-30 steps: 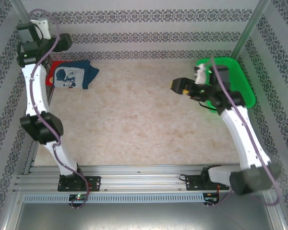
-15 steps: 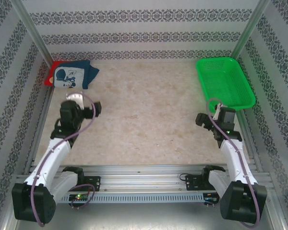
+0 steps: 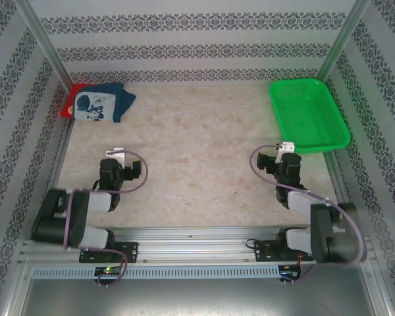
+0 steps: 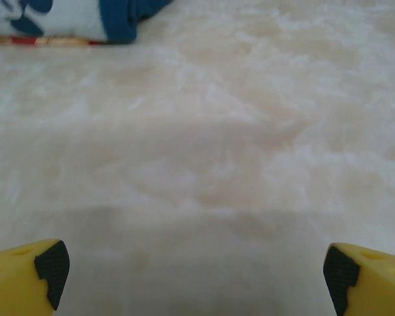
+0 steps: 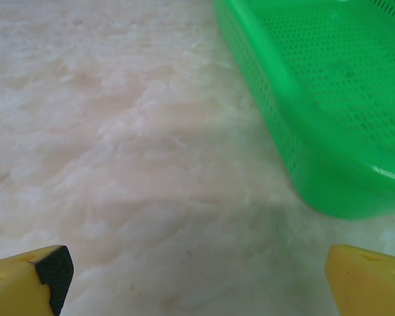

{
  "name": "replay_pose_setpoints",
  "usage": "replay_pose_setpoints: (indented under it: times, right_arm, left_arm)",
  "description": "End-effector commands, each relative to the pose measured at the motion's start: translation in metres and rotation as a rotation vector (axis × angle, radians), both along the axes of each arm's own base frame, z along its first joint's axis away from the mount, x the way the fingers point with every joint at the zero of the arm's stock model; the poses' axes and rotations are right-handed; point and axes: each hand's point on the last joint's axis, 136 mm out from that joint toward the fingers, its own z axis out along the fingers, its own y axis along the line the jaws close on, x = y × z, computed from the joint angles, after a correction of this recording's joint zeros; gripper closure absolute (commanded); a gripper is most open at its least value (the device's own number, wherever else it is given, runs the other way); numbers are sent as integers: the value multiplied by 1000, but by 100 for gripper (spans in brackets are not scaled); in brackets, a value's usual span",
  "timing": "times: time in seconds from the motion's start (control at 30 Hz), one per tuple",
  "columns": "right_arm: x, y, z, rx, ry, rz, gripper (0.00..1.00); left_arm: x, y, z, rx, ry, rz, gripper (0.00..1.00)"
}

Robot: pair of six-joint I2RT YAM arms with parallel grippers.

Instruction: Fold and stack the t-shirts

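Note:
The t-shirts lie folded in one pile at the table's far left corner. The navy one (image 3: 100, 103) with its white mouse print is on top, and the red one (image 3: 68, 103) shows as an edge underneath. In the left wrist view the navy shirt (image 4: 122, 16) and a red strip (image 4: 26, 41) sit at the top left. My left gripper (image 3: 116, 161) rests low near the front left, open, well short of the pile. Its yellow fingers (image 4: 26, 276) stand wide apart over bare table, gripper (image 4: 194, 270) empty. My right gripper (image 3: 283, 157) is open and empty too, gripper (image 5: 197, 273) near the basket's front corner.
A green mesh basket (image 3: 308, 113) stands at the far right, and its near wall (image 5: 303, 151) is close ahead of the right fingers. Patterned walls close in the table on three sides. Both arms are folded back by the near rail (image 3: 197, 237).
Both arms have drawn back and down to the near side. The left arm left the shirt pile at the far left, the right arm left the basket. The shirts have not moved.

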Motion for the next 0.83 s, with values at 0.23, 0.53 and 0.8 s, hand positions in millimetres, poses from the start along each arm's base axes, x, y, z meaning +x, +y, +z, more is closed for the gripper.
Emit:
replay_pose_setpoints:
  times: [0.23, 0.53, 0.8]
  right_arm:
    - [42, -1, 21, -39, -150, -7, 2]
    - [46, 14, 20, -44, -121, 84, 2]
    - [46, 13, 21, -29, -126, 90, 2]
  left_arm:
    - [38, 19, 30, -69, -131, 15, 0]
    - [38, 18, 29, -69, -118, 16, 0]
    - [37, 18, 29, -70, -122, 14, 0]
